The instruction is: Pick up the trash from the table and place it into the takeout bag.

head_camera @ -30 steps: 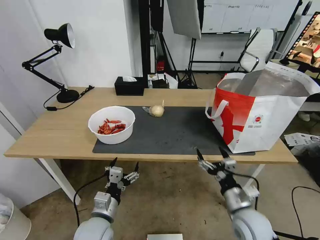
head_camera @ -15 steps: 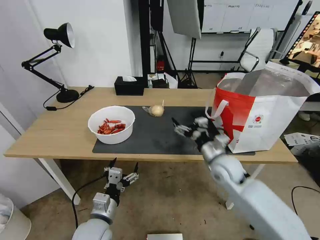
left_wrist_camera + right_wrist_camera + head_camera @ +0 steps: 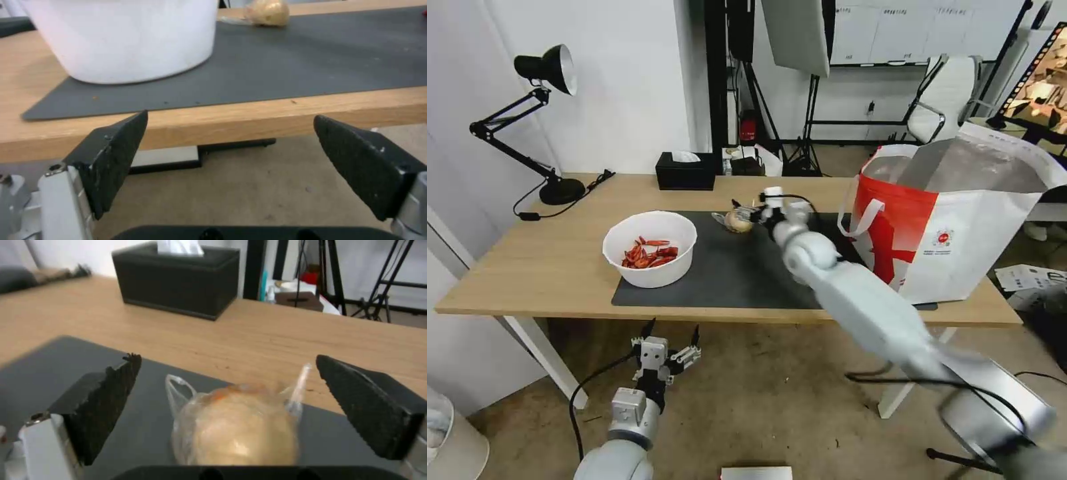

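where the room opens behind into white walls, stands and a chair, the light-wood table (image 3: pixel 527 267) carries a dark grey mat (image 3: pixel 747 273), with the takeout bag (image 3: pixel 954 220) upright at its right end. white bowl (image 3: pixel 650 248) of red scraps sits on the mat's left edge. right gripper (image 3: pixel 227 403), jaws spread, brackets the beige bagged lump (image 3: pixel 236 426) at the mat's far edge; left gripper (image 3: pixel 231 160), jaws spread, hangs just in front of the table's front edge.

Takeout bag (image 3: pixel 960 227) contents probably hidden.
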Tool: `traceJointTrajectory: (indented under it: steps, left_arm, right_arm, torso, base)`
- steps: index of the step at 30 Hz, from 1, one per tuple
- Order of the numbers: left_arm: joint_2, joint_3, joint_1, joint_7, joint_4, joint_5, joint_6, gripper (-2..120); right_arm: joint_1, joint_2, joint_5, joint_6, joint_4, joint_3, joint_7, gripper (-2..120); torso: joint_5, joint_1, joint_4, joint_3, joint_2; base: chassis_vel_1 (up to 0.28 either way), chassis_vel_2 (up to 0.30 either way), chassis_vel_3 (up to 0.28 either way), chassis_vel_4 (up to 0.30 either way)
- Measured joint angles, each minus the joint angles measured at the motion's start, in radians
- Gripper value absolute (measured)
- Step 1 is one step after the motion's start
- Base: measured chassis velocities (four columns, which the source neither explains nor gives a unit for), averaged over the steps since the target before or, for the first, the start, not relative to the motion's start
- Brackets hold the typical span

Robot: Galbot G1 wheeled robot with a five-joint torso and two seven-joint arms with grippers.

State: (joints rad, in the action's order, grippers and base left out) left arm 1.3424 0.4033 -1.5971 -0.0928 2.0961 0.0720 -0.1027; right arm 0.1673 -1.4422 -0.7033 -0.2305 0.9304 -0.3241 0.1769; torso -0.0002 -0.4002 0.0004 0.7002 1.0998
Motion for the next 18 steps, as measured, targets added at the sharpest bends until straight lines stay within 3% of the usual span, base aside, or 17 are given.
traceJointTrajectory:
  steps: [2, 5, 18]
  left_arm:
    - [-0.001, 0.021, -0.005, 0.017, -0.002, -0.004, 0.021, 100]
    - [-0.007, 0.031, -0.011, 0.022, -0.001, -0.002, 0.026, 100]
    - [-0.005, 0.037, -0.015, 0.022, -0.005, 0.001, 0.040, 100]
  right_arm:
    - [-0.024, -0.048, 0.041, 0.007, -0.103, 0.001, -0.020, 100]
    - [-0.036, -0.070, 0.061, 0.001, -0.156, 0.001, -0.034, 100]
    - [-0.053, -0.086, 0.102, -0.041, -0.228, -0.024, -0.056, 100]
  torso:
    - [-0.0001, 0.000, -0.0002, 0.000, 0.000]
    - [0.0001, 0.000, -0.0003, 0.000, 0.000]
    - [0.0002, 0.000, -0.0004, 0.000, 0.000]
  base:
    - [0.000, 0.000, 0.000, 0.000]
    - [0.000, 0.000, 0.000, 0.000]
    - [0.000, 0.000, 0.000, 0.000]
